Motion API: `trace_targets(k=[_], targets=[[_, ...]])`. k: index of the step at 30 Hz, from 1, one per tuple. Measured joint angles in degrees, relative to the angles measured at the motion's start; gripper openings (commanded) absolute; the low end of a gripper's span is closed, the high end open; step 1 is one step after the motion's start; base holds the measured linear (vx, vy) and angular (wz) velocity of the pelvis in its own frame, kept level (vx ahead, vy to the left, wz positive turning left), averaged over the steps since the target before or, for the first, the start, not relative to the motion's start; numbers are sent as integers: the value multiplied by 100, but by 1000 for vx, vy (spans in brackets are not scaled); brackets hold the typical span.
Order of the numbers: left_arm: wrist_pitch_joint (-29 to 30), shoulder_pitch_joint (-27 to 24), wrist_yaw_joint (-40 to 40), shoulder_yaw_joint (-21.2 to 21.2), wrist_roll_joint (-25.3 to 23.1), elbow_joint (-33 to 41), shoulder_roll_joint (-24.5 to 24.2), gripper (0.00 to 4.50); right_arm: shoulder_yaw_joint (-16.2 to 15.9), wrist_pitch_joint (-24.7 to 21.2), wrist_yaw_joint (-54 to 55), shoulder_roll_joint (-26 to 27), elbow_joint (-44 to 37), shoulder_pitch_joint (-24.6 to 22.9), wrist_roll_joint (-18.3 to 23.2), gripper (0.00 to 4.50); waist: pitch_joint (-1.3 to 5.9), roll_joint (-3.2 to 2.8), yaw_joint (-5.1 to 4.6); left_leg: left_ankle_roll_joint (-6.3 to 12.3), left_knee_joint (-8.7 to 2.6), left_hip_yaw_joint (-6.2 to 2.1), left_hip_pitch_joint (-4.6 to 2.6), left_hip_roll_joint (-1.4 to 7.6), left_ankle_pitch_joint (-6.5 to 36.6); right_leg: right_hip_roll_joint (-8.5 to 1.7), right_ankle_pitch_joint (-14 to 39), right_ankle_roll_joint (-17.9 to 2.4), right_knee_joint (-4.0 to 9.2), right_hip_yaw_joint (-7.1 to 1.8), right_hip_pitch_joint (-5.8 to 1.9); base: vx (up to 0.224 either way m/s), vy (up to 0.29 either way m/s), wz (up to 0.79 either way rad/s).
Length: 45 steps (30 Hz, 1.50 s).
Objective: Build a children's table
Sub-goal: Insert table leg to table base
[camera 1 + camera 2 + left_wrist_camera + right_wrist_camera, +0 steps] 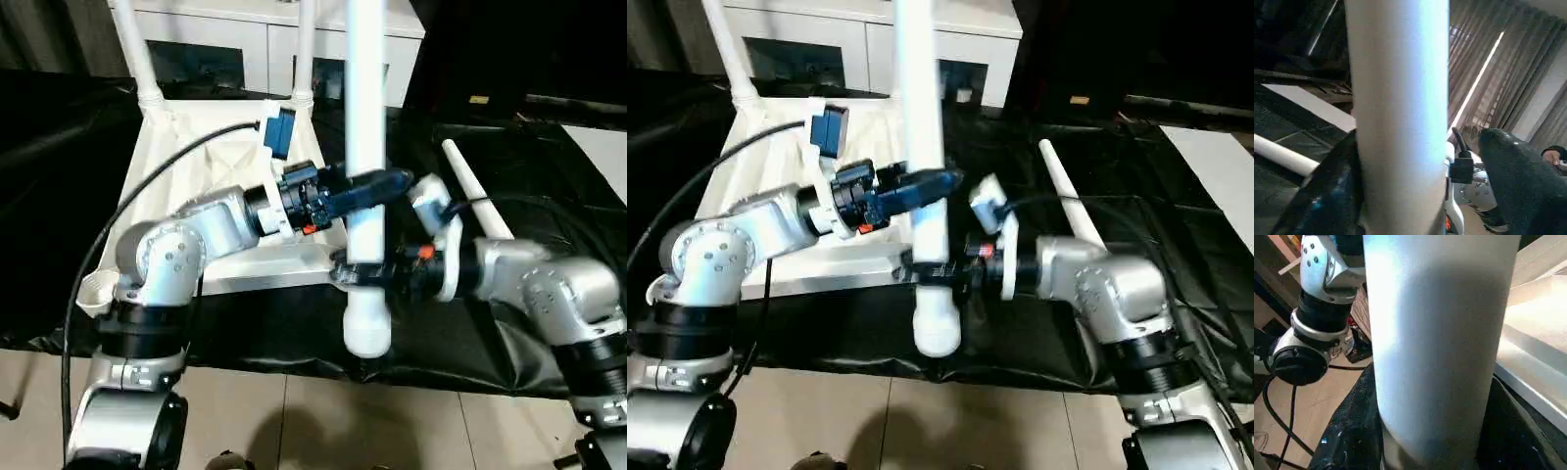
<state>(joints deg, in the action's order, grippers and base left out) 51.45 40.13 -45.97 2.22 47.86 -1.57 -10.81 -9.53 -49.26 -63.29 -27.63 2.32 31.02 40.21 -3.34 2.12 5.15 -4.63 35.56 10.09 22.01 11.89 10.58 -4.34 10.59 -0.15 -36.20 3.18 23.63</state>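
The white tabletop (196, 147) lies underside up on the black-covered table. Two white legs (137, 54) (306, 49) stand in its far corner sockets. A third leg (364, 88) is upright just off the tabletop's near right corner, with its rounded thick end (367, 328) low. My right gripper (364, 272) is shut on this leg near its lower end, both fingers (1347, 431) pressed to its sides. Higher up, my left gripper (377, 184) straddles the same leg, open. One finger (1327, 196) lies against it; the other finger (1513, 171) stands apart. Another leg (475, 191) lies on the cloth to the right.
A white cabinet with glass doors (245, 39) stands behind the table. A flat white board (602, 147) lies at the far right. The black cloth's front edge (294, 357) drops to tiled floor (323, 421). My left arm's black cable (147, 181) arcs over the tabletop.
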Motion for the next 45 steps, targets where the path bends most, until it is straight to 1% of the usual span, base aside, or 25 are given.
trace_targets(k=[3,6,7,10,13,16,18,22,26,27,28,29,31,32,33,35,36,37,39,40,45], targets=[[3,0,-32,-2,-11,-1,-32,334,-19,50,-45,-20,-5,-3,-50,183,0,0,0,-2,0,-2,-1,0,-1,0,-1,1,0,1,0,0,0,0],[13,0,-42,-3,-12,-11,-77,318,-44,77,-83,-21,-20,-8,-62,183,0,0,0,-3,0,-3,-1,0,-2,0,-2,1,-1,1,-1,0,0,0],[13,3,-56,-3,-12,-46,-77,294,-47,76,-84,-22,-20,-13,-77,183,0,0,0,-4,0,-4,-1,0,-3,0,-2,1,-1,1,-1,0,0,0],[31,24,-50,8,-18,-149,-76,287,-64,78,-96,-22,-20,-14,-158,183,0,0,0,-8,0,-4,0,0,-5,0,-3,0,-1,2,-1,0,0,0],[73,64,-36,31,-17,-210,-72,250,-94,80,-97,-22,-17,-14,-193,183,0,0,4,-8,0,-5,0,0,-5,0,-3,0,-1,3,-1,0,0,0],[89,74,31,75,-16,-248,-55,242,-108,108,-109,-21,-18,-14,-208,183,0,0,1,-9,0,-6,-1,0,-5,0,-3,0,-1,3,-2,0,0,0],[89,98,67,132,-15,-294,-26,215,-108,113,-101,-16,-11,-14,-241,183,0,0,2,-9,0,-7,0,1,-6,0,-4,-1,-1,4,-2,0,0,0],[79,150,159,173,-18,-360,0,183,-102,130,-85,-1,12,-13,-258,183,0,0,2,-9,0,-9,-2,0,-6,0,-4,-1,-1,6,-6,0,0,0],[71,150,213,195,-20,-378,-1,179,-93,144,-25,51,44,-13,-261,183,0,0,1,-9,0,-10,-2,1,-6,0,-4,-1,-1,7,-6,0,0,0],[71,151,254,201,-20,-379,8,177,-84,147,-17,55,56,-13,-260,239,0,0,2,-9,0,-10,-2,1,-6,0,-4,-1,-1,8,-7,0,0,0],[71,154,282,205,-21,-380,15,177,-74,148,-16,61,60,-13,-260,239,0,0,3,-9,0,-11,-1,1,-6,0,-4,-1,-1,9,-7,0,0,0],[69,164,329,209,-38,-391,15,177,-73,158,3,66,60,-13,-273,253,0,0,4,-10,0,-11,-2,1,-6,0,-4,-1,-1,9,-8,0,0,0],[52,196,430,247,-76,-449,12,177,-35,194,76,105,63,-13,-306,259,0,0,2,-10,0,-13,-2,1,-6,0,-5,-1,-1,11,-8,0,0,0],[36,213,484,244,-117,-450,11,177,-7,218,125,130,73,-12,-320,273,0,0,2,-10,0,-14,-2,1,-6,0,-4,-1,-1,12,-9,0,0,0],[-9,246,566,240,-208,-455,4,177,61,285,243,211,108,-3,-374,283,0,0,0,-11,0,-15,-2,1,-6,0,-5,-1,-1,13,-9,0,0,0],[-106,346,771,196,-459,-468,-54,177,231,520,564,404,221,22,-461,291,1,-1,-4,-12,-1,-17,-4,1,-7,0,-6,1,-1,16,-10,0,0,0],[-163,354,918,175,-611,-466,-104,177,293,688,813,515,272,68,-570,291,1,-2,-11,-13,-1,-17,-6,2,-8,0,-7,2,-3,16,-11,0,0,0],[-191,356,1083,163,-777,-470,-133,177,351,877,1096,585,292,108,-717,305,1,-2,-19,-15,-1,-18,-4,2,-9,0,-9,4,-2,18,-9,0,0,0],[-256,363,1364,159,-944,-463,-125,177,370,1080,1505,677,298,168,-973,319,1,-1,-17,-18,-1,-20,-4,2,-10,0,-9,4,-2,19,-10,0,0,0],[-299,415,1537,154,-1049,-449,-125,177,349,1178,1736,757,294,192,-1115,319,0,0,-16,-20,-1,-22,0,2,-12,0,-9,4,-2,24,-9,0,0,0],[-433,494,1759,-11,-1355,-305,-158,177,347,1195,2085,889,252,229,-1230,319,0,-1,5,-20,-2,-22,3,2,-12,-2,-8,6,6,26,-12,0,0,0]])
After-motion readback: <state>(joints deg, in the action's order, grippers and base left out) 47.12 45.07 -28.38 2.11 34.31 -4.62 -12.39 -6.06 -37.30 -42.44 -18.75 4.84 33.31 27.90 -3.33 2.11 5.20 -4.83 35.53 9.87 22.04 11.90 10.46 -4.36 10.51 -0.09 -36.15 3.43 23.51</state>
